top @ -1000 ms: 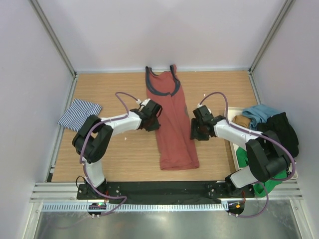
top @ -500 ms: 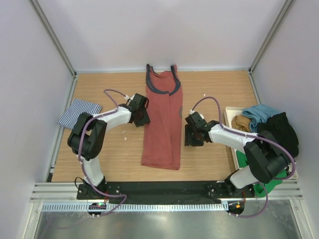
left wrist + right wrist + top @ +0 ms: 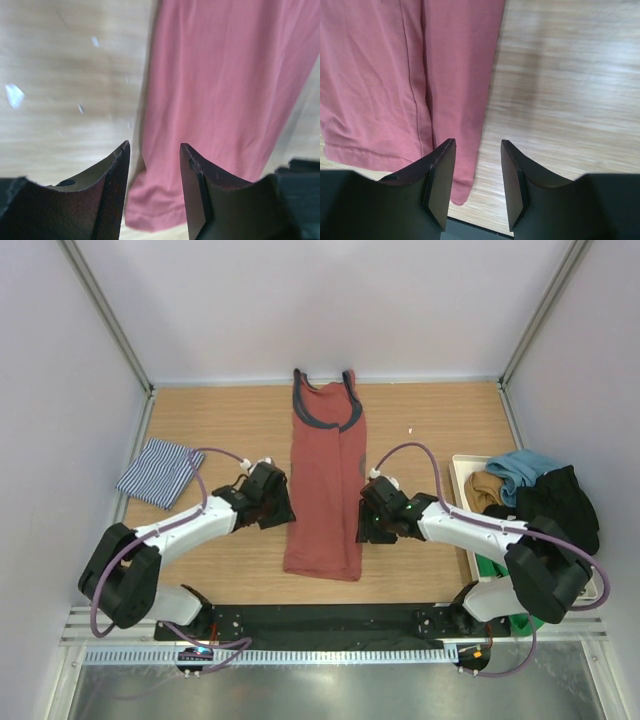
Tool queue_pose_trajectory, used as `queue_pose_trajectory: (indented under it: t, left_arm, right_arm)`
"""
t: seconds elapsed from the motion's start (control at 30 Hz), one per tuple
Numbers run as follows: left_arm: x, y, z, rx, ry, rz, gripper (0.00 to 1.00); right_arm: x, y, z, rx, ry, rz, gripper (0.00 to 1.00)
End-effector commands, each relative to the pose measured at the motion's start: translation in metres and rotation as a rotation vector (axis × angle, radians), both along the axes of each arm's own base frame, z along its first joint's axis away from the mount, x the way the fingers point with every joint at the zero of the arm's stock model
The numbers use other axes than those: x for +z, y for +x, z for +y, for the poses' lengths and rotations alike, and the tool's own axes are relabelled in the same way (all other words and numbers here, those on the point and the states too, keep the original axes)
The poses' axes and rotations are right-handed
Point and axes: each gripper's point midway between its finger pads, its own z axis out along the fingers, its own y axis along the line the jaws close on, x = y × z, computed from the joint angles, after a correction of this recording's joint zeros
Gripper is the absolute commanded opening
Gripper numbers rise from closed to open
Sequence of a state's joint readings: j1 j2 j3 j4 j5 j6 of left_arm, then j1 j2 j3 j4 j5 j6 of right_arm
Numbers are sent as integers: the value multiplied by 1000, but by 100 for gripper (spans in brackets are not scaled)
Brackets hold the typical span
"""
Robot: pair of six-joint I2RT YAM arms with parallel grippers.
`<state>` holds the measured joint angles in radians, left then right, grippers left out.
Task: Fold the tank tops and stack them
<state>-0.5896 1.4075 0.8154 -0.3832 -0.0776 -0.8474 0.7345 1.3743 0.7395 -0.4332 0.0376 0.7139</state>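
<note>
We see left gripper (image 3: 275, 508) and right gripper (image 3: 368, 525) about as far apart as before, both spread empty beside the folded rust-red cloth tank top (image 3: 325, 490). Only overhead shows the navy-and-white striped top (image 3: 160, 472).

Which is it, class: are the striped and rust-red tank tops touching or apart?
Apart. The top external view shows bare table between the striped tank top and the rust-red tank top.

Both arms reach low and inward, grippers tipped down at the table.
The left arm (image 3: 180, 530) stretches forward and to the right, elbow out at the left; the left gripper (image 3: 281, 510) has its jaws parted; the right arm (image 3: 470, 526) reaches leftward; the right gripper (image 3: 366, 526) is likewise parted; the two are well apart.
</note>
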Motion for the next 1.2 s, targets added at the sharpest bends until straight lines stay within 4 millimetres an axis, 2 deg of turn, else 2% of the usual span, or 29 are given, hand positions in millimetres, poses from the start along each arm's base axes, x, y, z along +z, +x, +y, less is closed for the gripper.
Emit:
queue_pose_trajectory:
  t: [0.0, 0.07, 0.17, 0.23, 0.27, 0.4, 0.6, 0.67, 0.7, 0.77, 0.8, 0.83, 0.93, 1.17]
  left_arm:
    - [-12, -37, -9, -52, -13, 67, 46]
    - [-15, -50, -14, -69, -18, 80, 47]
    - [-29, -73, -5, -69, 0, 111, 47]
    - [-27, -80, -4, -73, -13, 99, 48]
    - [-32, -87, 0, -73, -4, 115, 48]
    - [-34, -98, 5, -66, -10, 122, 48]
    - [-37, -104, 8, -66, -10, 128, 48]
    - [-36, -105, 7, -69, -18, 128, 48]
    - [-34, -104, 6, -71, -26, 122, 48]
    - [-32, -107, 4, -79, -36, 127, 48]
    - [-31, -108, 4, -79, -41, 125, 48]
    - [-30, -109, 4, -82, -44, 124, 48]
    - [-26, -113, 1, -86, -59, 123, 49]
    - [-23, -124, -17, -117, -85, 127, 50]
  right_arm:
    - [0, -5, 13, -32, 19, 32, 47]
    - [-2, -13, 16, -24, 0, 31, 46]
    - [-3, -28, 20, -25, -3, 31, 46]
    - [-5, -35, 21, -37, 2, 43, 46]
    - [-7, -44, 22, -25, -8, 50, 46]
    - [-12, -61, 28, -24, -21, 66, 46]
    - [-21, -73, 25, -47, -50, 62, 44]
    - [-27, -80, 25, -38, -54, 77, 39]
    - [-28, -81, 26, -39, -47, 76, 33]
    - [-33, -85, 22, -42, -63, 84, 19]
    - [-34, -85, 19, -46, -74, 83, 7]
    - [-34, -85, 17, -51, -76, 79, 3]
    - [-36, -88, 9, -60, -79, 75, 1]
    - [-38, -89, 9, -47, -76, 77, 1]
